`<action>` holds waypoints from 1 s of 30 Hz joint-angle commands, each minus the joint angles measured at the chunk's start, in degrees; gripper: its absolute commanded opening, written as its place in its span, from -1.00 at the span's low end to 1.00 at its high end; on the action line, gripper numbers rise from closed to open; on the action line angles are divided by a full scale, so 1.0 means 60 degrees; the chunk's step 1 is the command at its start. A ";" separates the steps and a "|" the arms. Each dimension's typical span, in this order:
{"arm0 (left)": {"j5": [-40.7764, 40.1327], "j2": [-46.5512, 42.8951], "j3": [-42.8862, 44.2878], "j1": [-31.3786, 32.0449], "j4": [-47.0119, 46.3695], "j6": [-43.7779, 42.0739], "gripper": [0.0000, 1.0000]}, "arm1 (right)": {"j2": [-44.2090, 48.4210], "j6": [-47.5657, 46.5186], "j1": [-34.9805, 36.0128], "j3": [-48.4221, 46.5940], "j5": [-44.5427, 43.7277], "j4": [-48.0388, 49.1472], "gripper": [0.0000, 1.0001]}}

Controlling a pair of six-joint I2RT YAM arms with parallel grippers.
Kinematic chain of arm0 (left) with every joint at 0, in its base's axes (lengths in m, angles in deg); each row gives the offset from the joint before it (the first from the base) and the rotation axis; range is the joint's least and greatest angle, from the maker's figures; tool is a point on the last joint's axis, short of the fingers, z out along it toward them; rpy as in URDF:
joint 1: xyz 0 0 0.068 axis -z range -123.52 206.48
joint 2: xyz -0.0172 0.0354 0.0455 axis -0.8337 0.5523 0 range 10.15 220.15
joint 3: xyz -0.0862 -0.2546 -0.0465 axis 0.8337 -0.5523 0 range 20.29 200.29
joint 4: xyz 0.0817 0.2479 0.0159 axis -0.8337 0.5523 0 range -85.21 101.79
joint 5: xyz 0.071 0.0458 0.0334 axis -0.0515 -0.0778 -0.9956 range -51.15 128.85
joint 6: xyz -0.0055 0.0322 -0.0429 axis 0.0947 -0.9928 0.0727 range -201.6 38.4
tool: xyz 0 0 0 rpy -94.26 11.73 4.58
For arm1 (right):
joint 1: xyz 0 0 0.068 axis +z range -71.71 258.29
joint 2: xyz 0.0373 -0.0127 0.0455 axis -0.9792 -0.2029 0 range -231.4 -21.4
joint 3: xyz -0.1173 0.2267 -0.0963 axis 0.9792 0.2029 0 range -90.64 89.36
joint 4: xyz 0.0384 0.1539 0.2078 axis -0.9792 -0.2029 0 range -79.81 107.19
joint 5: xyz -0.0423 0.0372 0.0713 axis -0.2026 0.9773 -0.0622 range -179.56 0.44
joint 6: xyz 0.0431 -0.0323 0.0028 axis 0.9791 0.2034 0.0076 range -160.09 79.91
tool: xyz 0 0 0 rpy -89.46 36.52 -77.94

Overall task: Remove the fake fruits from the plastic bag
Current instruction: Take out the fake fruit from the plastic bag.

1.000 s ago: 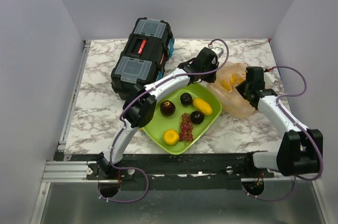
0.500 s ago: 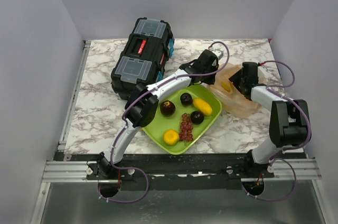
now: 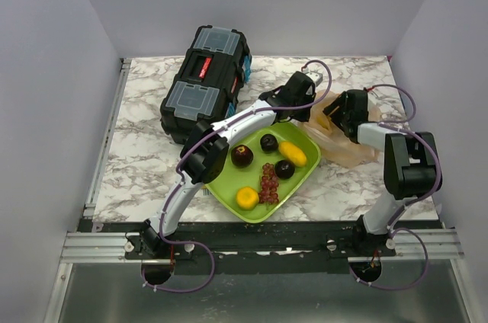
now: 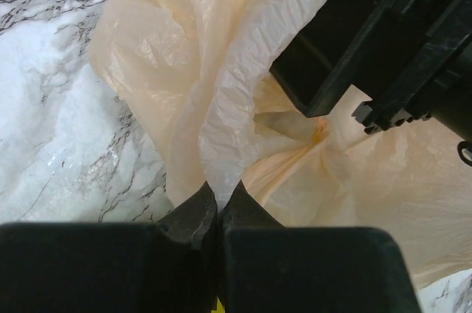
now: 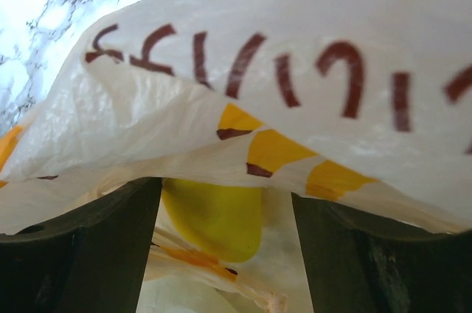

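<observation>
Tabletop (image 3: 137, 151): plastic bag (image 3: 349, 152) near right edge

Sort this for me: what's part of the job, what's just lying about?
Job: plastic bag, yellow fruit inside it, six fruits already out, left gripper pinching the bag, right gripper.
Lying about: black toolbox, green tray holding them.

Marble table (image 3: 137, 163) carries: black toolbox (image 3: 206, 79), green tray (image 3: 229, 190), plastic bag (image 3: 347, 151).

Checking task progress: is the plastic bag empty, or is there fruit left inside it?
Not empty. The right wrist view shows a yellow fruit under the plastic bag's folds, just ahead of the open right hand.
</observation>
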 commanded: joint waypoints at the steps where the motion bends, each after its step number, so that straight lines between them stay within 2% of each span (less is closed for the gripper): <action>1: 0.0090 -0.0177 0.0095 0.0063 -0.0082 -0.0141 -1.00 | -0.0573 -0.0516 -0.0015 -0.0232 0.0601 0.0657 0.47; 6: 0.0142 -0.0146 0.0083 0.0058 -0.0056 -0.0164 -1.00 | -0.1007 -0.0673 -0.0015 -0.0417 0.0638 0.1081 0.47; 8: 0.0142 -0.0146 0.0076 0.0052 -0.0038 -0.0170 -1.00 | -0.1262 -0.0711 -0.0014 -0.0707 0.0410 0.0668 0.42; 10: 0.0120 -0.0168 0.0072 0.0052 -0.0003 -0.0196 -1.00 | -0.1270 -0.0739 -0.0014 -0.0819 0.0257 0.0386 0.19; 14: 0.0063 -0.0241 -0.0030 0.0052 -0.0054 -0.0258 -1.00 | -0.0841 -0.1036 -0.0014 -0.0689 -0.0151 0.0072 -0.03; 19: -0.0089 -0.0263 -0.0048 0.0036 -0.0069 -0.0173 -1.00 | -0.0038 -0.1372 -0.0019 -0.0914 -0.0466 -0.1512 -0.14; 21: -0.0113 -0.0263 -0.0041 0.0023 -0.0110 -0.0092 -1.00 | 0.0102 -0.1331 -0.0011 -0.1220 -0.0653 -0.2607 -0.21; 24: -0.0100 -0.0278 -0.0051 -0.0013 -0.0141 0.0004 -1.00 | 0.0230 -0.1515 -0.0014 -0.1531 -0.0599 -0.3801 -0.17; 30: -0.0107 -0.0284 -0.0089 -0.0017 -0.0132 -0.0009 -1.00 | 0.0920 -0.1928 -0.0020 -0.1130 -0.0465 -0.3949 0.21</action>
